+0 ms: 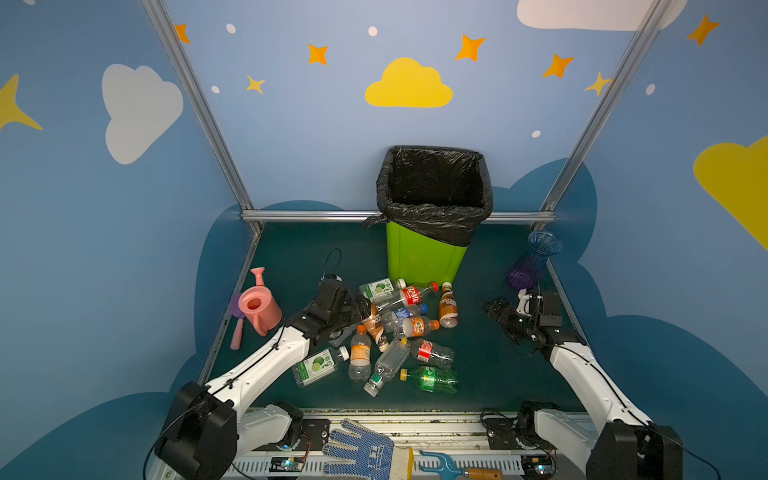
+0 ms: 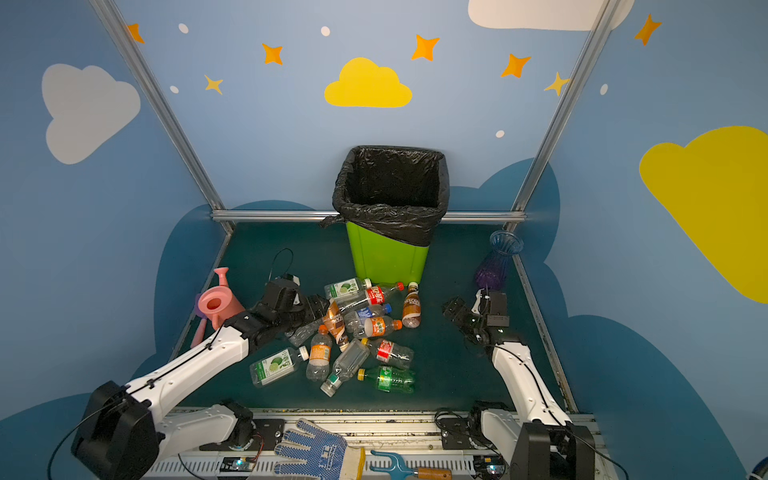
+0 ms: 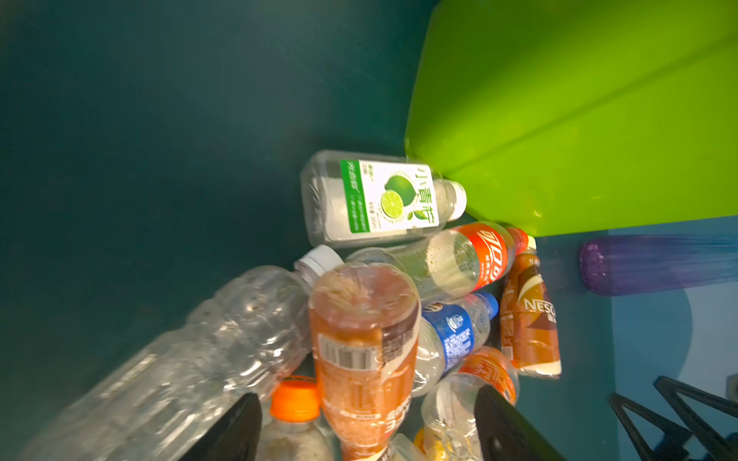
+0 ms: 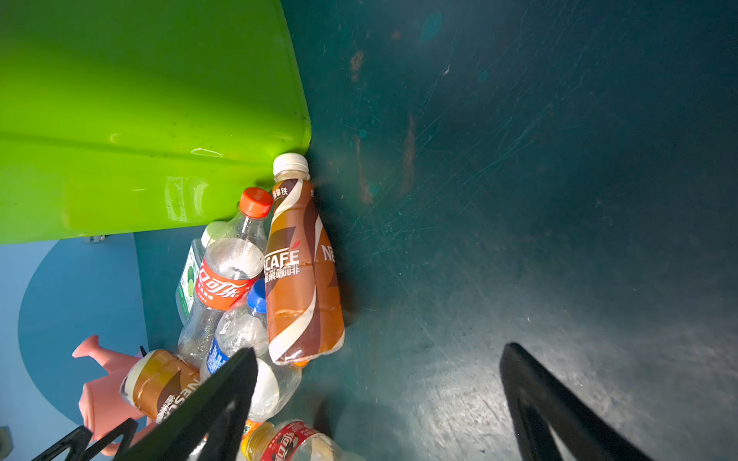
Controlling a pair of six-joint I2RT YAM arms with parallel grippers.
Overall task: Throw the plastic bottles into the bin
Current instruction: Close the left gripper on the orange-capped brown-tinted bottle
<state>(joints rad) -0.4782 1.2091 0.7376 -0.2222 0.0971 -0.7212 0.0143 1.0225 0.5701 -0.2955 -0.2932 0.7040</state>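
Several plastic bottles [image 1: 399,332] lie heaped on the dark green floor in front of the lime-green bin [image 1: 424,257] with its black liner, seen in both top views [image 2: 386,257]. My left gripper [image 1: 363,309] is down at the heap's left edge. In the left wrist view its jaws [image 3: 366,395] stand open around a brown-labelled bottle [image 3: 363,343], with gaps on both sides and an orange-capped bottle [image 3: 295,403] beside it. My right gripper [image 1: 494,307] hovers open right of the heap over bare floor [image 4: 379,351], near a brown coffee bottle [image 4: 299,279].
A pink watering can [image 1: 259,307] stands at the left wall. A blue-purple vase [image 1: 534,259] is at the back right, close behind my right arm. A blue-dotted glove [image 1: 361,451] and a small blue rake [image 1: 444,465] lie on the front rail.
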